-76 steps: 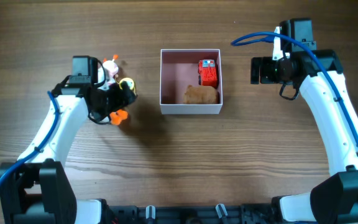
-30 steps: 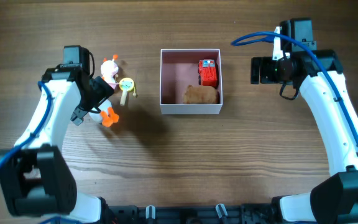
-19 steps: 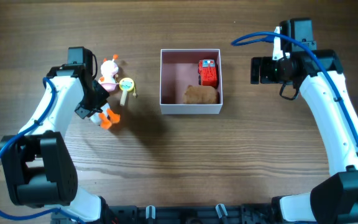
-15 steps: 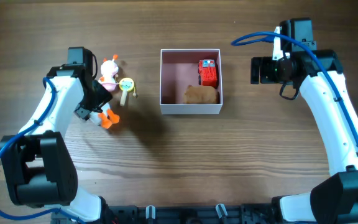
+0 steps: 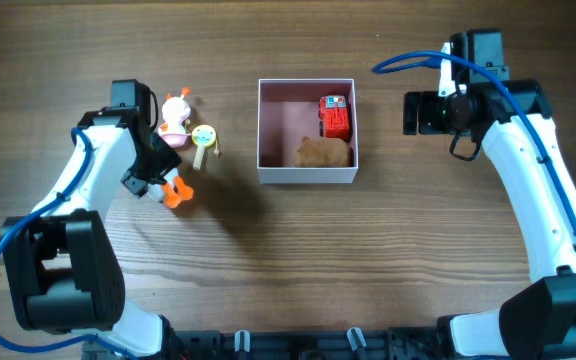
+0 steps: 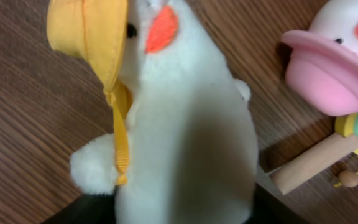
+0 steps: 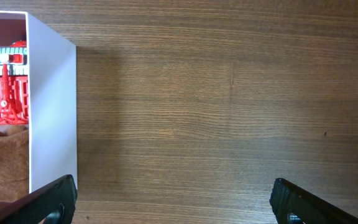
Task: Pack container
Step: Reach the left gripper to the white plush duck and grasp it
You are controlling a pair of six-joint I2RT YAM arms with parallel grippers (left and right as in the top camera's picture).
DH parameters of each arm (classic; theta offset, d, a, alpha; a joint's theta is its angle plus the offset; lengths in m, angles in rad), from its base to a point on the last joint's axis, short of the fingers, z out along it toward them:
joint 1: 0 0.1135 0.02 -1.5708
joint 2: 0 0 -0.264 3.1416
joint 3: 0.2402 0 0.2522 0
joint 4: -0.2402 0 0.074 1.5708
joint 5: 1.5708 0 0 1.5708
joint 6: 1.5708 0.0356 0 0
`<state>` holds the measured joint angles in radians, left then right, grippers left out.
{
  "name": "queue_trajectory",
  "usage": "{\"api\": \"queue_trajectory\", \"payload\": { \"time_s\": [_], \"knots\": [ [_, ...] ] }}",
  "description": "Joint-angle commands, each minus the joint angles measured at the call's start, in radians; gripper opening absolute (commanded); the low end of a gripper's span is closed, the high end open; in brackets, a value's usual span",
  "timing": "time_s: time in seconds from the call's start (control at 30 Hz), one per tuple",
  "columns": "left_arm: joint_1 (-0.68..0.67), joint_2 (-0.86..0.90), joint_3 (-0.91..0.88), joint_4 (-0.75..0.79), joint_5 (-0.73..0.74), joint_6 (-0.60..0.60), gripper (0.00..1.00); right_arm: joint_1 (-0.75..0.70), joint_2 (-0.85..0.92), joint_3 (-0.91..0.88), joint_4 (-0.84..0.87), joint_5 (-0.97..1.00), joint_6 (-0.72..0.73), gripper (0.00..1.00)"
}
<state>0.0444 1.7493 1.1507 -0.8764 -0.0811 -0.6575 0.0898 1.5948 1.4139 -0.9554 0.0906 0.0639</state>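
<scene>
The container (image 5: 307, 174) is a square white-walled box with a pink inside at the table's middle. It holds a red toy truck (image 5: 335, 116) and a brown plush (image 5: 325, 152). My left gripper (image 5: 146, 180) is left of it, closing on a white plush duck (image 5: 175, 190) with orange feet. In the left wrist view the duck (image 6: 191, 124), with a yellow hat and orange beak, fills the frame between my fingers (image 6: 179, 214). My right gripper (image 5: 413, 112) is open and empty to the right of the container (image 7: 51, 112), with bare wood between its fingers (image 7: 176, 202).
A pink and white toy figure (image 5: 175, 115) and a yellow wooden rattle (image 5: 203, 135) lie just beyond the duck, between my left gripper and the container. They also show in the left wrist view, the figure (image 6: 334, 68) and the rattle (image 6: 309, 165).
My left wrist has turned and drawn the duck a little to the left, away from the other toys; over the last half second it barely moves. The right arm is still.
</scene>
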Motion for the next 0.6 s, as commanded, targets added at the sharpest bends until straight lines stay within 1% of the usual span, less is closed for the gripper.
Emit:
{"api": "queue_trajectory", "payload": {
  "time_s": [0.0, 0.1, 0.17, 0.23, 0.27, 0.3, 0.37, 0.4, 0.47, 0.57],
  "knots": [
    [0.006, 0.006, -0.034, 0.0, 0.002, -0.001, 0.66, 0.0, -0.016, 0.018, 0.005, 0.014, 0.017, 0.99],
    [0.006, 0.006, -0.034, 0.0, 0.002, -0.001, 0.66, 0.0, -0.016, 0.018, 0.005, 0.014, 0.017, 1.0],
    [0.006, 0.006, -0.034, 0.0, 0.002, -0.001, 0.63, 0.0, -0.016, 0.018, 0.005, 0.014, 0.018, 0.99],
    [0.006, 0.006, -0.034, -0.001, 0.004, -0.001, 0.51, 0.0, -0.016, 0.018, 0.005, 0.014, 0.017, 1.0],
    [0.006, 0.006, -0.034, -0.003, 0.011, 0.003, 0.4, 0.0, -0.016, 0.018, 0.005, 0.014, 0.017, 1.0],
    [0.006, 0.006, -0.034, -0.002, 0.038, 0.034, 0.3, 0.0, -0.016, 0.018, 0.005, 0.014, 0.017, 0.99],
    [0.006, 0.006, -0.034, -0.003, 0.148, 0.126, 0.11, 0.0, -0.016, 0.018, 0.005, 0.014, 0.017, 0.99],
    [0.006, 0.006, -0.034, -0.006, 0.193, 0.156, 0.08, 0.0, -0.016, 0.018, 0.005, 0.014, 0.018, 1.0],
    [0.006, 0.006, -0.034, -0.011, 0.243, 0.18, 0.04, 0.0, -0.016, 0.018, 0.005, 0.014, 0.017, 1.0],
    [0.006, 0.005, -0.034, -0.01, 0.249, 0.167, 0.04, 0.0, -0.016, 0.018, 0.005, 0.014, 0.017, 0.99]
  ]
}}
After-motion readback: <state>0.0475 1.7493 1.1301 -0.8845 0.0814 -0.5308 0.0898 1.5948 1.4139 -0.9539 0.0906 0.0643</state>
